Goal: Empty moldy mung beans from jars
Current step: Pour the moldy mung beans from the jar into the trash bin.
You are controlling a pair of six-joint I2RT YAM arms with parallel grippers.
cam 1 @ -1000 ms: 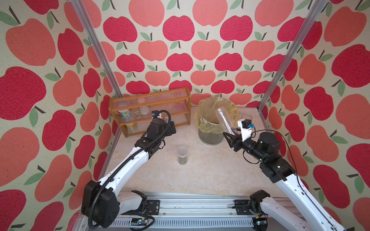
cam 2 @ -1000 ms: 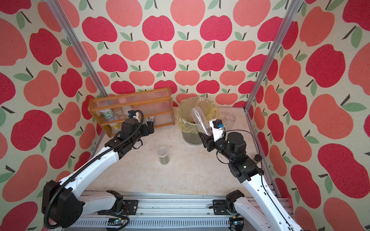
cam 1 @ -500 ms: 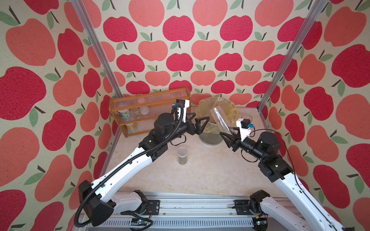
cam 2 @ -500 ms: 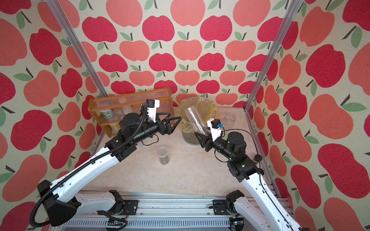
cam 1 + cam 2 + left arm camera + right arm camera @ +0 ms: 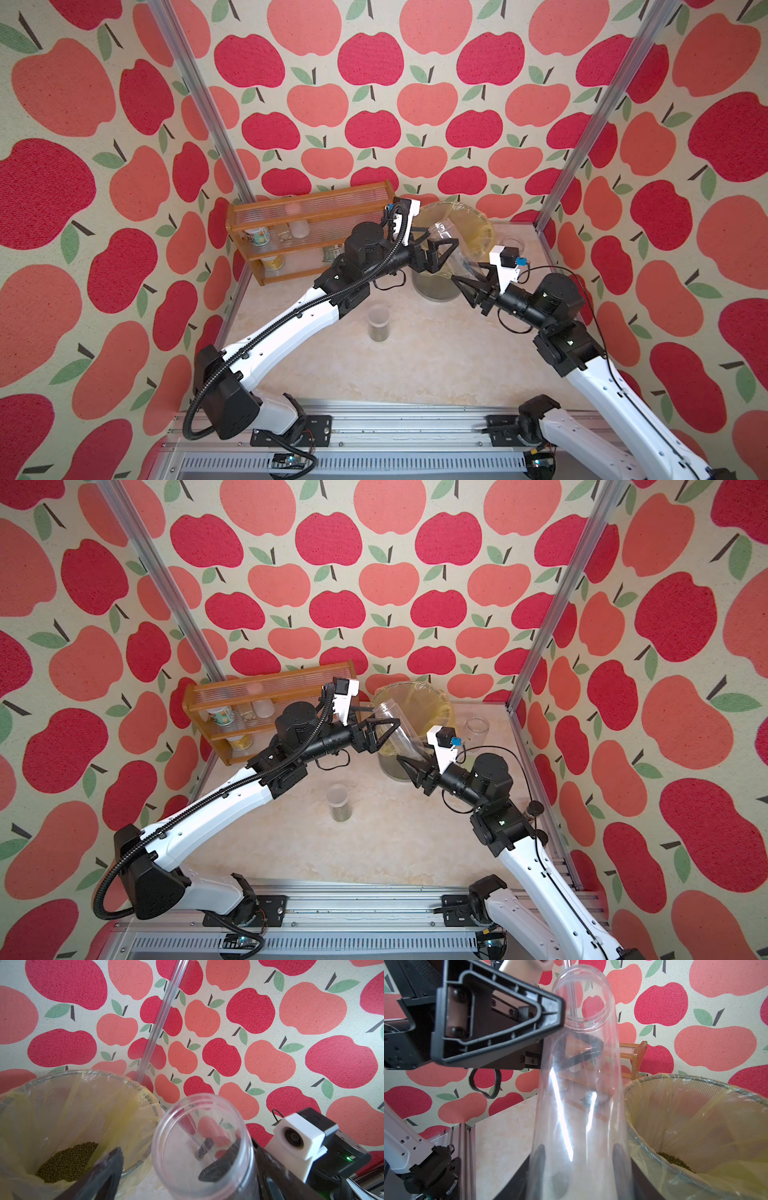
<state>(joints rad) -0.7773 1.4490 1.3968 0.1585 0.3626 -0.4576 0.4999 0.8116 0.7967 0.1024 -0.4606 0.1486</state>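
My right gripper point(image 5: 469, 276) point(image 5: 415, 756) point(image 5: 579, 1159) is shut on the base of the tall slim jar point(image 5: 446, 245) point(image 5: 405, 735) point(image 5: 581, 1084), which is empty and leans up beside the bin. My left gripper point(image 5: 442, 237) point(image 5: 384, 717) point(image 5: 164, 1165) is open, its fingers straddling that jar point(image 5: 203, 1142) just below the mouth; one finger point(image 5: 110, 1165) stands apart from the wall. A short jar point(image 5: 379, 322) point(image 5: 338, 802) with mung beans point(image 5: 379, 332) in its lower half stands mid-table. A round-shouldered jar point(image 5: 512, 245) point(image 5: 476, 729) sits at the back right.
The grey mesh bin point(image 5: 478, 232) point(image 5: 436, 704) point(image 5: 83, 1073) point(image 5: 695, 1080) with a yellow bag holds a heap of beans point(image 5: 68, 1161) point(image 5: 675, 1160). A wooden shelf point(image 5: 307, 199) point(image 5: 270, 683) with cans stands at the back left. Patterned walls enclose three sides.
My left arm swung from the shelf across to the jar and now has its open jaws around the upper part. The right gripper carried the jar a little leftward.
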